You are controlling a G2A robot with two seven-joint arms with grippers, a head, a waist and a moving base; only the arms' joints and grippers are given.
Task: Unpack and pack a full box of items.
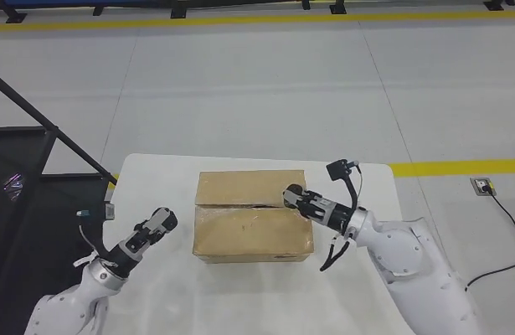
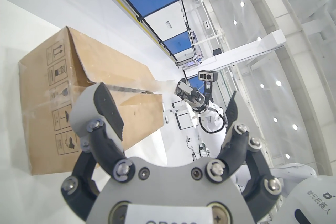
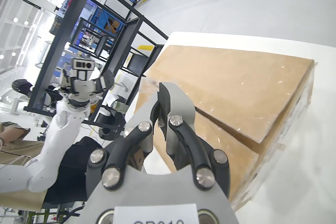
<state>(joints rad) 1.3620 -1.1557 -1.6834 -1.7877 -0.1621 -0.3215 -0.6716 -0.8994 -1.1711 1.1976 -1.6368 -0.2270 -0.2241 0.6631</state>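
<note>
Brown cardboard box [image 1: 253,230] mid-tabletop on a white table [image 1: 157,176], flaps down, right gripper [image 1: 288,197] at its top right edge, pinched together on a clear tape strip [image 2: 160,84], left gripper [image 1: 167,219] spread wide, empty, beside the box's left side

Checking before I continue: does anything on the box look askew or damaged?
The box has uneven top flaps, a gap open along the seam, and a strip of clear tape is peeled from it, pinched in the right gripper.
</note>
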